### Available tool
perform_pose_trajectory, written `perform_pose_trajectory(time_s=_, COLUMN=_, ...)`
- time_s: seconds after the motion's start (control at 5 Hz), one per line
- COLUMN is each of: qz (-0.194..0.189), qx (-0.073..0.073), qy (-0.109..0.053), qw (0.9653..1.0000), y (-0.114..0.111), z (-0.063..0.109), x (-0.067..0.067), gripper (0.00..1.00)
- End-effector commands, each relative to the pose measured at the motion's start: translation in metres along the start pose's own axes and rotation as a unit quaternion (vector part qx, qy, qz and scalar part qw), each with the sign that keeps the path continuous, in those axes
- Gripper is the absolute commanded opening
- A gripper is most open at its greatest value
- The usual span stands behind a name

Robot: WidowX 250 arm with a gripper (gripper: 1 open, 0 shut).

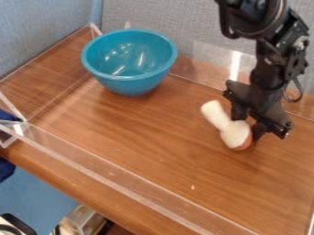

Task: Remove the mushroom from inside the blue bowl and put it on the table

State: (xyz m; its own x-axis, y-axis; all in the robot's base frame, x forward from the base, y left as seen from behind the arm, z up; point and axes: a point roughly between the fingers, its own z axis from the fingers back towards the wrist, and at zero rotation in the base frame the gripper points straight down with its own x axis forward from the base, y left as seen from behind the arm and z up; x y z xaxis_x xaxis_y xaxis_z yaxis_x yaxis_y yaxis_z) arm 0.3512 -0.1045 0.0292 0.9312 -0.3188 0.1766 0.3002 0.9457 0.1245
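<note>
The mushroom [227,126], cream stem pointing up-left and orange-brown cap at its lower right, lies low at the right side of the table [135,133], touching or just above the wood. My black gripper [249,121] comes down from above and is shut on the mushroom at its cap end. The turquoise-blue bowl [128,60] stands at the back left, with nothing visible inside, well apart from the gripper.
Low clear acrylic walls [147,188] ring the tabletop, the front one running diagonally across the lower part of the view. A blue-grey wall stands behind the bowl. The arm's black links rise toward the upper right corner.
</note>
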Motion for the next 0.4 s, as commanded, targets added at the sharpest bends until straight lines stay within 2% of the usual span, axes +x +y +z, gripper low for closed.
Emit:
perform_pose_trajectory(time_s=0.0, qz=0.002, qx=-0.007, qy=-0.007, qw=1.0, y=-0.0167, z=0.0111, x=0.0083, gripper=0.0)
perform_pose_trajectory(time_s=0.2, qz=0.012, qx=-0.011, qy=0.002, qw=0.9999, y=-0.0255, z=0.0151, x=0.0083, gripper=0.0)
